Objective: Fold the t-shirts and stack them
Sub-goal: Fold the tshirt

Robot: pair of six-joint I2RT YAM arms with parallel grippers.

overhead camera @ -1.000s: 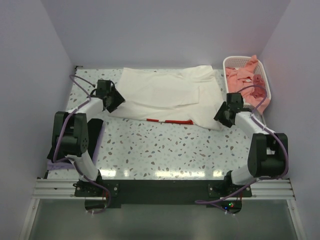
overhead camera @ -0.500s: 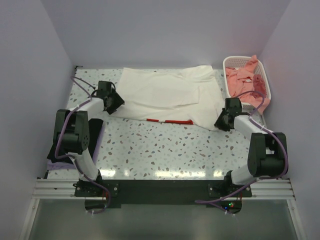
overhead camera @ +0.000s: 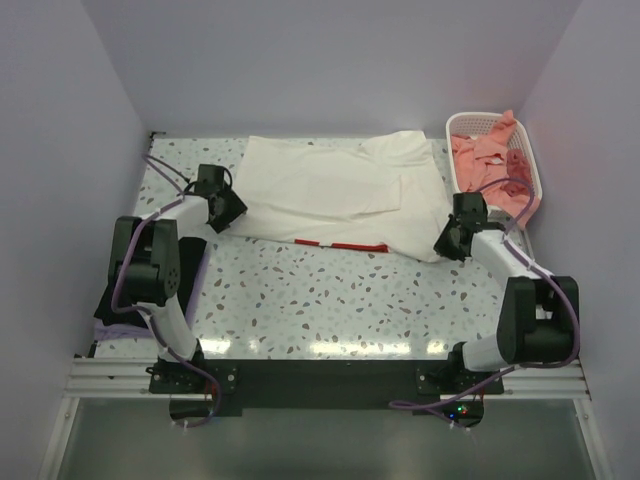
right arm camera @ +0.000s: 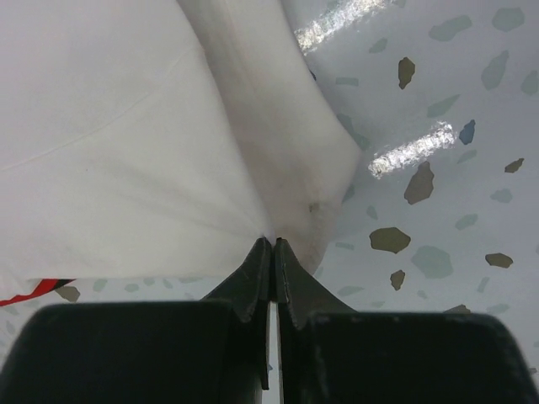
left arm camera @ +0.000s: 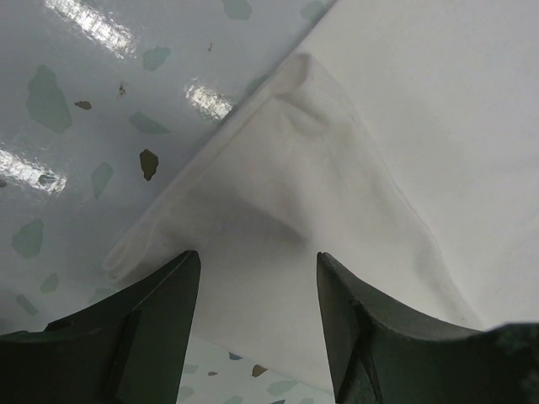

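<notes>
Broadly, the pale speckled terrazzo counter (overhead camera: 330,300) fills the top view, and the large cream-white cloth t-shirt (overhead camera: 330,185) lies spread across its far half, toward 12 o'clock, mostly flat with a few soft folds. A thin red-and-black printed strip (overhead camera: 340,244) shows along the shirt's near edge, at its 6 o'clock side. At about 2 o'clock on the counter, just beside the shirt's right end, stands the white lattice plastic basket (overhead camera: 497,122), with crumpled salmon-pink cloth tees (overhead camera: 480,150) heaped in it and spilling over its right rim. The left end effector (left arm camera: 257,261) sits at the shirt's 8 o'clock corner, its dark fingers parted to a middling width with a flap of white cloth lying between and below them; from these views I cannot tell whether the fingers touch it. The right end effector (right arm camera: 274,244) is at the shirt's 4 o'clock corner, fingers pressed fully together at the cloth's edge, where the fabric puckers and its creases run into the tips, so it grips that corner low against the counter.
</notes>
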